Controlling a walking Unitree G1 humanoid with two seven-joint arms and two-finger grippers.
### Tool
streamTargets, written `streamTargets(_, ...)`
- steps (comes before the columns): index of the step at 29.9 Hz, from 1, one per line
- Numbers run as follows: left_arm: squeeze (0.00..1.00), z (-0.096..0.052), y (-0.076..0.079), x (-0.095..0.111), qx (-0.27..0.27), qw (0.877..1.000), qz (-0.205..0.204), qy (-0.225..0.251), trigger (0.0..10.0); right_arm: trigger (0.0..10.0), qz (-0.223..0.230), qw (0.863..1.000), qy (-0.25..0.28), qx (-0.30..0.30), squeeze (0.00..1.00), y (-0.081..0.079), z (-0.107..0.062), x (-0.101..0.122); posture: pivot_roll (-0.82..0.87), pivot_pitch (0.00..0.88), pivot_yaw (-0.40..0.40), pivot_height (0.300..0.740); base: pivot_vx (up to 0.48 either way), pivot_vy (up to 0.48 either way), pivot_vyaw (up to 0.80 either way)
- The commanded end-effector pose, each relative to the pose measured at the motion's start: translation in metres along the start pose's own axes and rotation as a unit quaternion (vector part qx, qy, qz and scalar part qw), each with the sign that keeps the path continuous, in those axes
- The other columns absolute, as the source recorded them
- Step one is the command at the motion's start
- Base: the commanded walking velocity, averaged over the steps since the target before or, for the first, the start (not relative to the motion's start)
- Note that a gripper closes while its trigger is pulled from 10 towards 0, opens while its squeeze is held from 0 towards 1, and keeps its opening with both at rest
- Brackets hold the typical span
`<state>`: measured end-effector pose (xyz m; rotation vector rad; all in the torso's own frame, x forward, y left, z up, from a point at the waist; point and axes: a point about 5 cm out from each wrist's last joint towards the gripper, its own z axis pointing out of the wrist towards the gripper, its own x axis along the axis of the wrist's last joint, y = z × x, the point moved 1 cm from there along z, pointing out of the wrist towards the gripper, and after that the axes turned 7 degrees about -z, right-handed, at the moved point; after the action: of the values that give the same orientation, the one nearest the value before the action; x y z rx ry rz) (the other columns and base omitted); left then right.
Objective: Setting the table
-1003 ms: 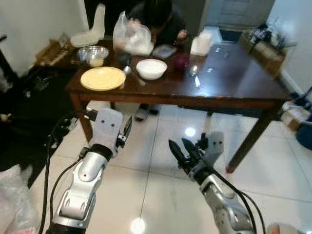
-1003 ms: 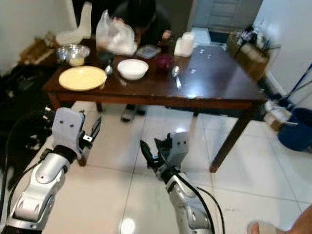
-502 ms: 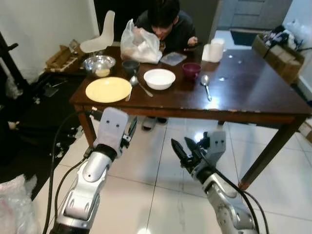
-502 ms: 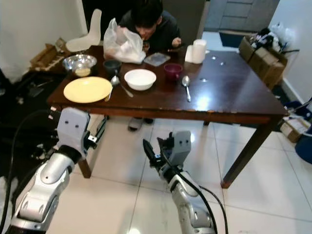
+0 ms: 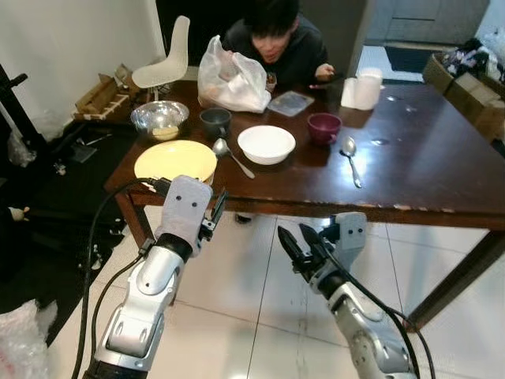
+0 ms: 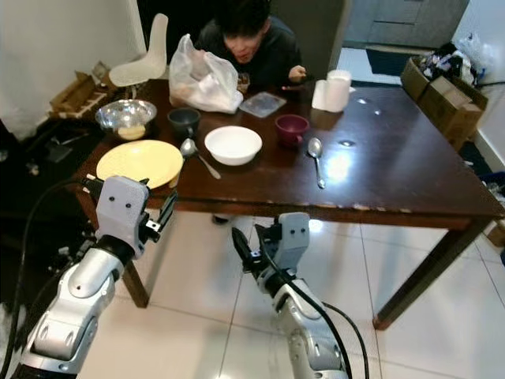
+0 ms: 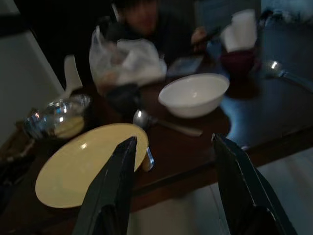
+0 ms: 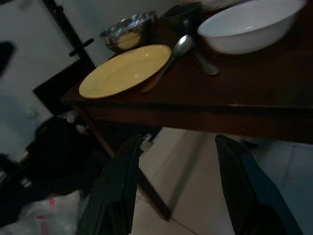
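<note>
— So how far along are you with setting the table?

— Barely begun, by my judgement. Your left gripper (image 7: pixel 173 188) hangs below the near table (image 5: pixel 410 181) edge with its jaws spread and nothing between them. Beyond the left jaw lie the steel bowl (image 5: pixel 159 118) and the yellow plate (image 5: pixel 175 161). Between the two jaws, further off, you see a spoon (image 7: pixel 161 123) touching the plate's rim, with a dark cup (image 5: pixel 215 121) behind it. Also between the jaws sits the white bowl (image 5: pixel 267 144), then beyond the right jaw the maroon bowl (image 5: pixel 324 127) and a second spoon (image 5: pixel 350 155).

— And my other arm?

— Your right gripper (image 5: pixel 293 242) is also released and empty, low beside the table edge. From its wrist the plate sits past the left jaw, above and to the left of the gap.

— What's left to do?

— Nearly everything. The dishes cluster at the left end near the seated person (image 5: pixel 276 43) and the plastic bag (image 5: pixel 233 79). The right end holds a white cup stack (image 5: pixel 361 91). Nothing looks laid out as a place setting yet.

— What changed over the last second?

— You have walked closer. The table now looms larger and its near edge sits just above both grippers. The arms keep the same raised, open pose, and the dishes have not moved among themselves.
</note>
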<state>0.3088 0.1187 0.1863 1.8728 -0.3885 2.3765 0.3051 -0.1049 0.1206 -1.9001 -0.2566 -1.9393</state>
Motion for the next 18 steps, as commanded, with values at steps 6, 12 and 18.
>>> streamTargets(6,0.00,0.000,0.004,-0.001,-0.006,1.000,-0.002,-0.002,10.0,10.0,-0.003,1.000,-0.010,-0.006,0.00,0.003,-0.002,-0.004,-0.03,0.000,0.097,0.740,0.398,-0.265,0.00)
streamTargets(12,0.00,0.000,0.004,0.000,-0.007,1.000,-0.003,-0.001,10.0,10.0,-0.004,1.000,-0.009,-0.008,0.00,0.004,-0.002,-0.004,-0.03,0.000,0.098,0.740,0.397,-0.264,0.00)
streamTargets(18,0.00,0.000,0.004,-0.001,-0.008,1.000,-0.002,-0.002,10.0,10.0,-0.072,0.991,0.014,-0.110,0.00,0.035,-0.011,0.014,-0.03,0.000,0.093,0.740,0.402,-0.254,0.00)
